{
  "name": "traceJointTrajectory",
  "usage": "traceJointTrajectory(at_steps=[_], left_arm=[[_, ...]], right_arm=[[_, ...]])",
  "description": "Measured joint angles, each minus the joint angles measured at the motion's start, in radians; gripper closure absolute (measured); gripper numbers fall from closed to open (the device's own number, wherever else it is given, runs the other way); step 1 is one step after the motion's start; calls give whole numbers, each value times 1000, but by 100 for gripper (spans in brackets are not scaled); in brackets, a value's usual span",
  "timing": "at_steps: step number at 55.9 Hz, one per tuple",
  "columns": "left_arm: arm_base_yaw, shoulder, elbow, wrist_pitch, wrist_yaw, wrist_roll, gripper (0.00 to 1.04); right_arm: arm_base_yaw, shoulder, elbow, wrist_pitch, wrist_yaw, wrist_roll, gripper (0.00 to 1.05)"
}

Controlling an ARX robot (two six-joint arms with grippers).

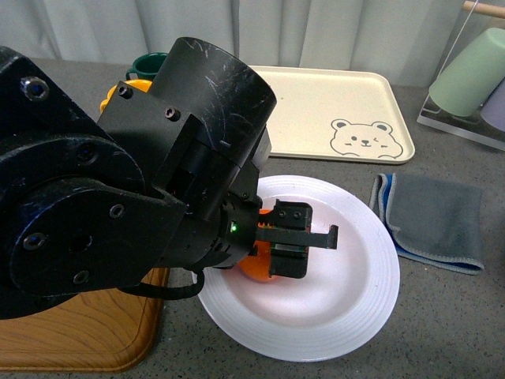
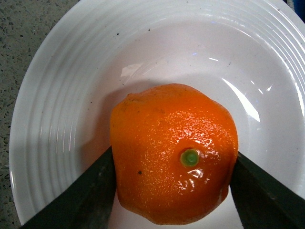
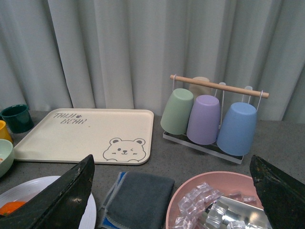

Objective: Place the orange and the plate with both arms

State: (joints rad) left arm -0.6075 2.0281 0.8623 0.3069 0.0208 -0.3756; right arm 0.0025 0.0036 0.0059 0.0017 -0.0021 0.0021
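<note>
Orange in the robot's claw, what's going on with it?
The robot's left gripper is clamped on the orange, with one finger on each side, right over the white plate. It is hard to tell whether the orange already touches the plate. The right gripper is open and holding nothing, near a grey cloth and a pink bowl of ice cubes.

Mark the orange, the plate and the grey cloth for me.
orange (image 2: 162, 138), left wrist view, glossy skin beside the stem dot
plate (image 1: 380, 276), front view, bare ridged rim on its right side
grey cloth (image 1: 435, 221), front view, middle of the folded top
</note>
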Motion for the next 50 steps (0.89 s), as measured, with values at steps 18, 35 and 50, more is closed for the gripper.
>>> traceJointTrajectory(at_steps=[18,35,50], left_arm=[[-14,-46,-21,8,25,0,7],[-9,-137,-166,403,-325,120,19],[120,-253,-492,1015,-497,333,61]], right_arm=[[0,0,0,0,0,0,9],[0,0,0,0,0,0,9],[0,0,0,0,1,0,9]])
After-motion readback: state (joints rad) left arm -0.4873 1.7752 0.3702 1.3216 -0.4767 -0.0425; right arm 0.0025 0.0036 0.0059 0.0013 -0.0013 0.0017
